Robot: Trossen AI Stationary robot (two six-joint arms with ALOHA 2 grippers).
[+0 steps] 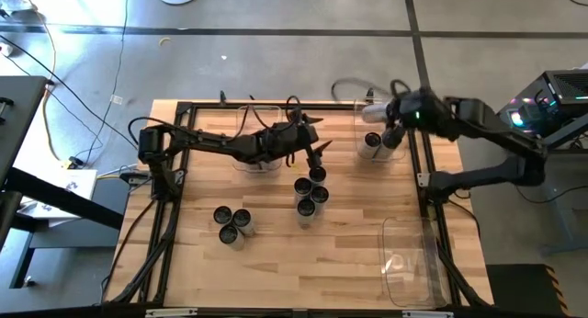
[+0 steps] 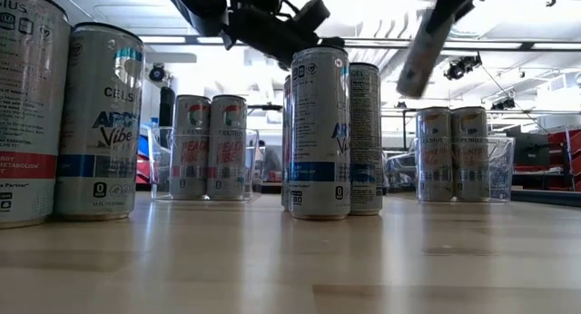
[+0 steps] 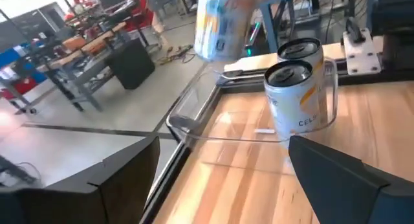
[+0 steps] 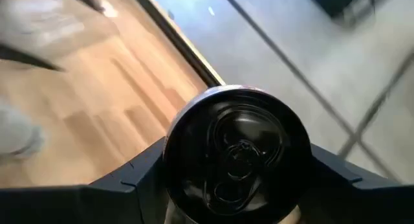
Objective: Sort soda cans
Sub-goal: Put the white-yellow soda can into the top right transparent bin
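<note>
The jaws of the right gripper (image 1: 393,134) are closed on a soda can (image 4: 236,153), one dark finger on each side of it, so that its dark top with the pull tab faces the wrist camera. From bench height that can hangs tilted in the air, well clear of the wood, above the far right clear bin (image 1: 360,116). Two more cans (image 2: 452,154) stand upright side by side in that bin (orange lettering on their sides, as far as I can read it). The jaws of the left gripper (image 1: 317,153) stand wide apart with nothing between them; it hovers over the middle of the bench (image 1: 276,272), just beside a second clear bin (image 1: 250,111) at the far edge, which the left arm partly covers from above. From the low view that bin holds two upright cans (image 2: 209,147), touching each other. Nearer the middle, just in front of the left gripper, a tight cluster of four cans (image 1: 310,195) stands on the bare wood, and a group of three (image 1: 232,222) stands well apart from it toward the left. A third clear bin (image 1: 409,263) lies at the near right edge of the bench.
</note>
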